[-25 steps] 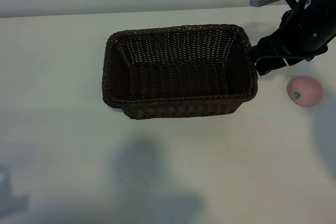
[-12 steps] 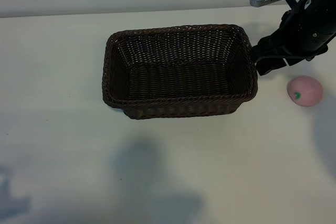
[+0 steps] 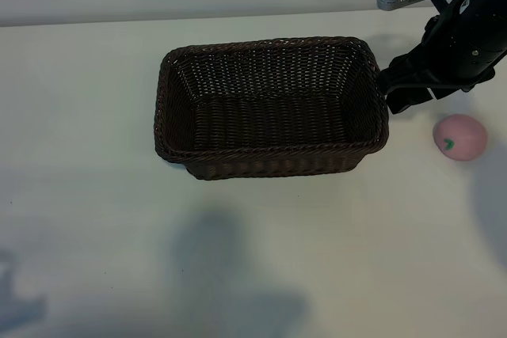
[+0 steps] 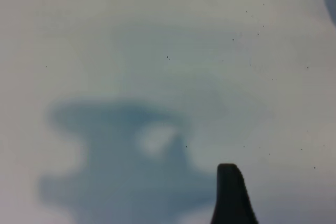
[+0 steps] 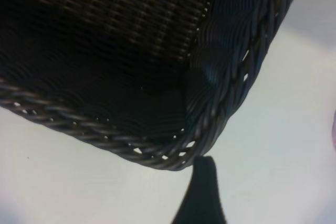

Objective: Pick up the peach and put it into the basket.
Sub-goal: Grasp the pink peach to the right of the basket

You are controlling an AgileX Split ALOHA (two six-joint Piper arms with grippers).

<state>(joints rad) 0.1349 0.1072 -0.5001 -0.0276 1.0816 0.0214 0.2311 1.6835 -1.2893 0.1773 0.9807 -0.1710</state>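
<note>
Pink peach (image 3: pixel 460 137) sits unmoved near the bench's right edge, ungrasped. Our right tool (image 3: pixel 400 89) still hovers beside the basket (image 3: pixel 272 106), jaws closed; the left's we cannot tell.

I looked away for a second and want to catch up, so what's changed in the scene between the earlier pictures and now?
Nothing visibly changed. The peach lies on the table just right of the basket, not yet picked up. The right gripper hangs at the basket's right end, between basket and peach, holding nothing. The basket is empty as before.
</note>
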